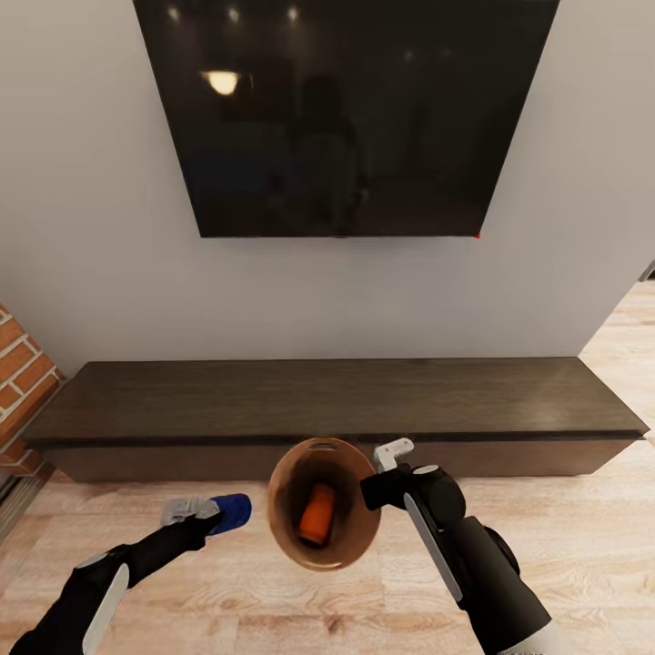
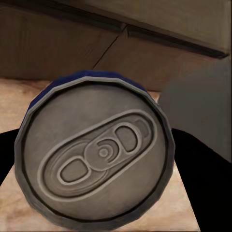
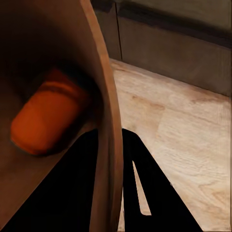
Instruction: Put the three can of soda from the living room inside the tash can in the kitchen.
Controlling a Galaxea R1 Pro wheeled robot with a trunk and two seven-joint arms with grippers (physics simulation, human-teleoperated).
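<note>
Two grippers are seen above a light wood plank floor (image 1: 582,537), in front of a long dark wood cabinet (image 1: 337,400) under a wall-mounted black screen (image 1: 346,109). A blue soda can (image 1: 229,513) is pinched in the left gripper (image 1: 202,511), its grey top (image 2: 96,157) facing the wrist camera. The rim of the brown-lined trash can (image 1: 355,532) is clamped by the right gripper (image 1: 389,459). An orange soda can (image 1: 317,515) is lying inside that bin, just beside the right gripper, between the two grippers.

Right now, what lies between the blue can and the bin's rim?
Nothing: in the head view only a narrow strip of bare wood floor separates the blue can, held in the left gripper, from the bin.
</note>
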